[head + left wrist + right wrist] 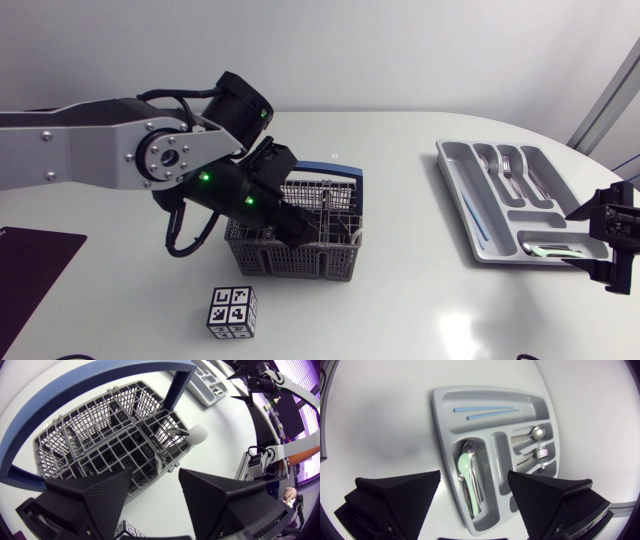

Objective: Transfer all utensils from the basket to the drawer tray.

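Observation:
The grey wire basket (320, 250) with a blue handle (335, 172) stands mid-table. My left gripper (296, 228) hangs over its left part, open and empty. In the left wrist view the basket (95, 435) lies under the open left gripper (155, 495); a utensil with a white rounded end (196, 434) leans in a corner compartment ahead of the fingers. The grey drawer tray (455, 185) sits at the right, and my right gripper (608, 236) is beside its near end, open. Under the right gripper (475, 491) the tray (437, 415) holds blue chopsticks (485, 411), a mint spoon (465, 477) and forks (540, 452).
A cube with black-and-white markers (232, 312) stands in front of the basket. A black mat (30, 265) lies at the table's left edge. Bare white tabletop stretches between basket and tray.

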You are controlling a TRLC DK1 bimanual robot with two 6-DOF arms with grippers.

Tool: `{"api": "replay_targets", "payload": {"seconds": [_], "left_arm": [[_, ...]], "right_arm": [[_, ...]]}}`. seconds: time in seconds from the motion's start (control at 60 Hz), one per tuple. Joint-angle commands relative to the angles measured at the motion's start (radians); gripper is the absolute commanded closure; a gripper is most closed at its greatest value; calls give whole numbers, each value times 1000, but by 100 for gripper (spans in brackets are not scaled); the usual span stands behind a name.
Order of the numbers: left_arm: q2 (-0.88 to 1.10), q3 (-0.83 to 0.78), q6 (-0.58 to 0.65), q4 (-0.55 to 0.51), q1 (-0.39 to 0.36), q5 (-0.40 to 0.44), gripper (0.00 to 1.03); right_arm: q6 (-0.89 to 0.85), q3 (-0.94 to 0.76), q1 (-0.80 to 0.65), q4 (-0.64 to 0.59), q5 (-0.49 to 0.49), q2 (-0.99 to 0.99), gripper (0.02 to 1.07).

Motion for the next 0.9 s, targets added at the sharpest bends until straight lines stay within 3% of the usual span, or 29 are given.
{"api": "replay_targets", "payload": {"seconds": [0.0,0.067,0.3,0.417,0.533,0.883], "left_arm": [[35,37,-26,-1,7,-6,39],[47,46,-29,0,6,-7,39],[67,57,-43,11,0,-7,61],[72,58,-43,17,1,-9,65],[75,55,-43,34,1,-9,73],[65,40,-39,65,6,-9,98]], "right_arm": [[80,-34,29,-29,-20,-72,7],[108,-88,61,-23,-32,-151,7],[211,-212,179,-43,-60,-358,7],[269,-272,247,-60,-63,-470,7],[364,-281,334,-127,-65,-563,8],[705,-223,609,-192,-45,-593,10]]}}
